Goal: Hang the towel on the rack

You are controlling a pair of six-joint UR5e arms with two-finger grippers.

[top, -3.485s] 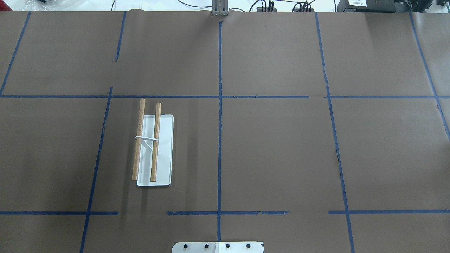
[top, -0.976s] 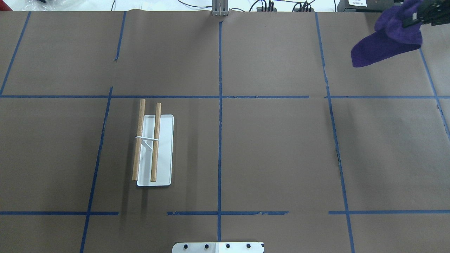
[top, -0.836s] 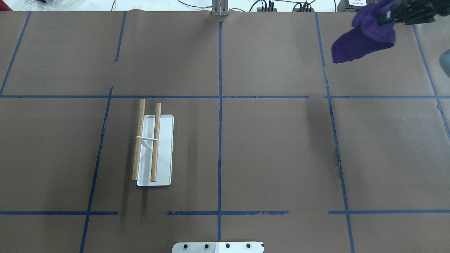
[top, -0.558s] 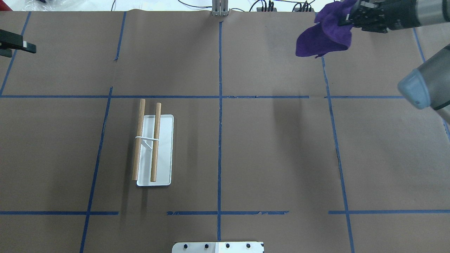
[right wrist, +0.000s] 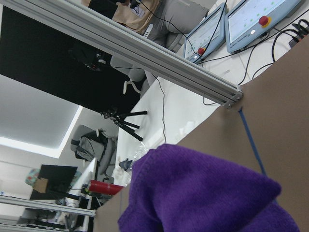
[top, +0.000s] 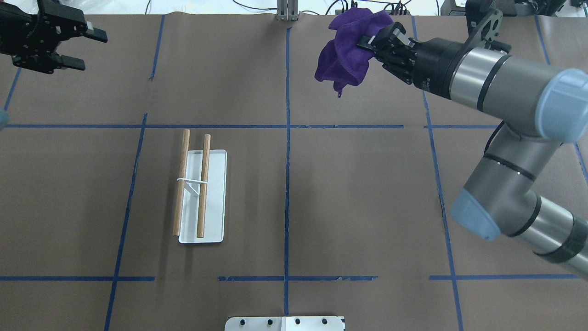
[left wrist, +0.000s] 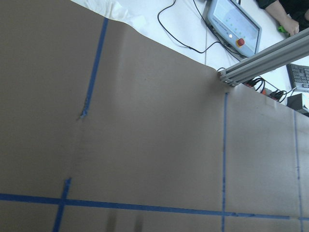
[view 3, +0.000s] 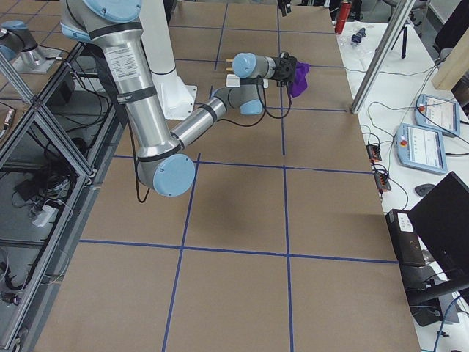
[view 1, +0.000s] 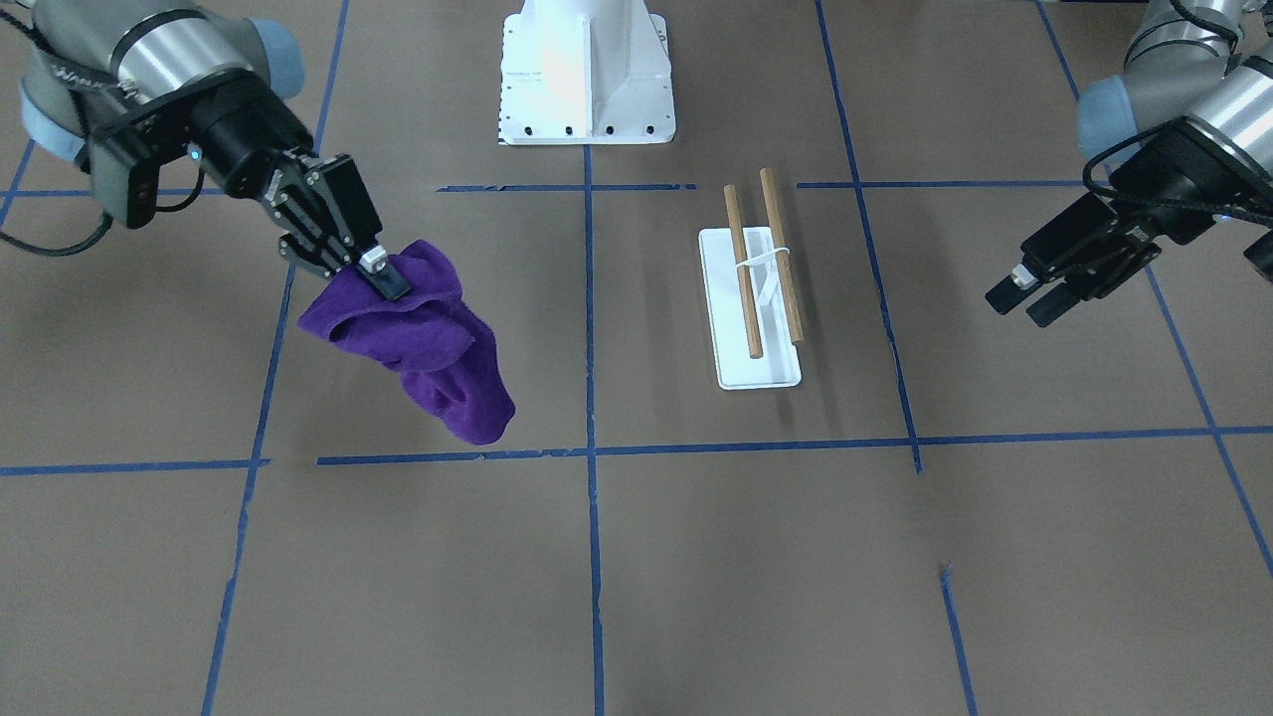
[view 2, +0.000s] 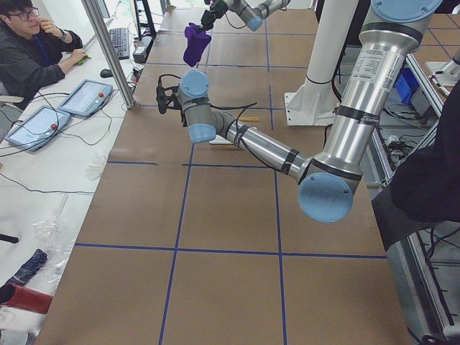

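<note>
The purple towel [top: 347,53] hangs bunched from my right gripper [top: 370,42], which is shut on its upper part and holds it above the far middle of the table. It also shows in the front view [view 1: 433,343], under the right gripper [view 1: 381,273]. The rack [top: 202,184] has two wooden rods over a white base [top: 217,202]. It stands bare on the near left of the table and also shows in the front view [view 1: 746,268]. My left gripper [top: 93,51] is open and empty, in the air over the far left corner and well away from the rack.
The brown table cover carries a grid of blue tape lines. The white robot pedestal [view 1: 587,70] stands at the near edge. An aluminium post [top: 287,11] and cables line the far edge. An operator [view 2: 29,50] sits beyond that edge with tablets.
My right arm has carried the towel leftward along the far edge, from the far right corner to near the middle. My left gripper has come into view at the far left. The rack has not moved.
</note>
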